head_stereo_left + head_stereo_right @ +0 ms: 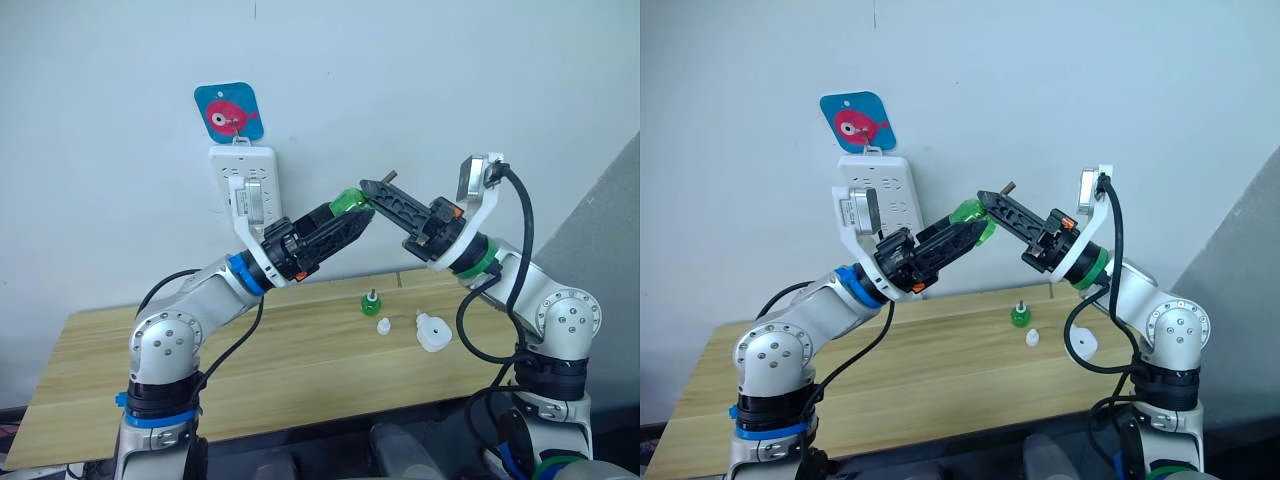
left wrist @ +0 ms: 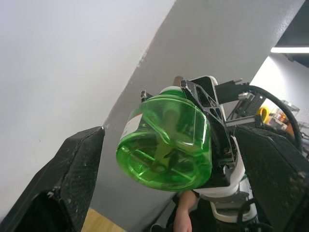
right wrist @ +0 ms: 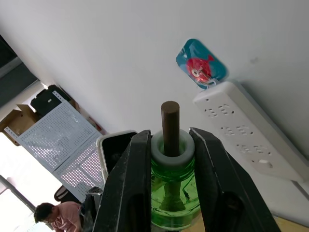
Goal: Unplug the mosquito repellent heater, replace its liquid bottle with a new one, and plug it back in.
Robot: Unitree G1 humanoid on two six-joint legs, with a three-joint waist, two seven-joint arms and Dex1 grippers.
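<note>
I have the green liquid bottle (image 1: 351, 201) up in the air, above the far part of the tabletop (image 1: 250, 370), between my two claws. The right claw (image 3: 169, 145) is clenched on the white neck of the bottle, just under the brown wick that stands out of it. The left claw (image 1: 362, 215) is around the green body. In the left wrist view its two fingers stand well apart from the bottle on both sides, so I judge this claw is released and not carrying it.

The mosquito repellent heater (image 1: 433, 332) lies on the tabletop near the right edge, unplugged, apart from the power strip (image 1: 243, 187) on the wall. Just beside it lie a small white cap (image 1: 383, 326) and a second green bottle (image 1: 370, 301), standing upright.

I expect the held bottle is light, stiff plastic with a smooth, slippery body, and some liquid inside. The wick looks thin and easy to bend or break, so I should not press on it. The white neck ring is the good place to hold, because it gives a shoulder for the fingers. For the heater I would take the round body from the sides, and keep away from the prongs.
</note>
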